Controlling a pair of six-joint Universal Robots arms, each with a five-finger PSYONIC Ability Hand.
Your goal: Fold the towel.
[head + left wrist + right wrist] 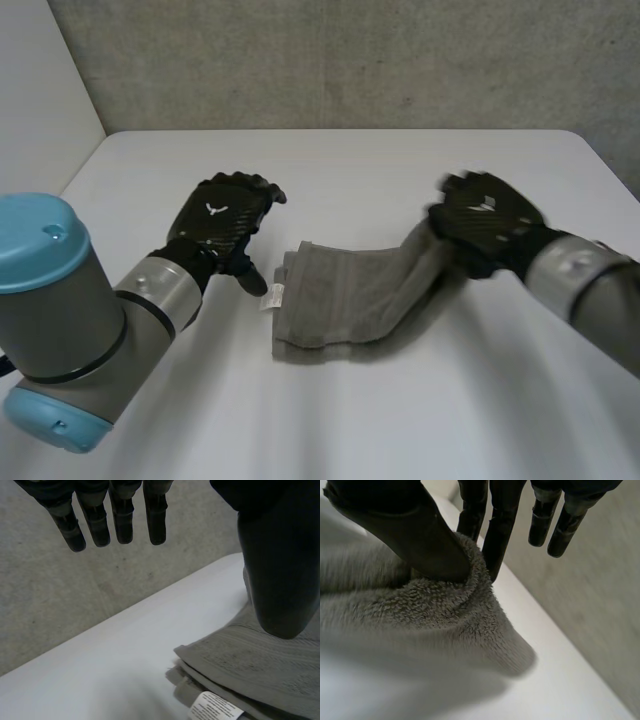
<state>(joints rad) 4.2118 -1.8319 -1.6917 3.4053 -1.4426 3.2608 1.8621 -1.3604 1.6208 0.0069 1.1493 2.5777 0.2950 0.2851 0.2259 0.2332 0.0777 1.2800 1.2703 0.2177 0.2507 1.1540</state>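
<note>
Towel [340, 295] sits mid-table [400, 170], between the two hands, well short of the wall [350, 60].

Right hand [487, 222] is at the towel's right end and has it pinched. Right wrist view: thumb [415, 535] presses a bunched ridge of cloth against the nearest fingers [496, 525]. The outer fingers are straight and clear of the cloth. That end is lifted off the table and rises to the hand; the rest lies flat.

Left hand [222, 228] is just beside the towel's left edge, holding nothing. Left wrist view: fingers [120, 522] straight, slightly spread, over bare table. Thumb [280, 580] points down over the towel's top layer; can't tell whether the tip touches it.

Towel look:
- Grey terry, with the looped nap clear in the right wrist view.
- Ribbed woven band along the top layer near the left edge.
- Folded into several layers. The stacked edges show at the left corner, slightly offset from each other.
- White printed label [272, 295] sticks out at the left edge, on the side facing the left hand.
- The flat part is roughly rectangular. The right part narrows into a gathered strip running up to the right hand, with creases along it.
</note>
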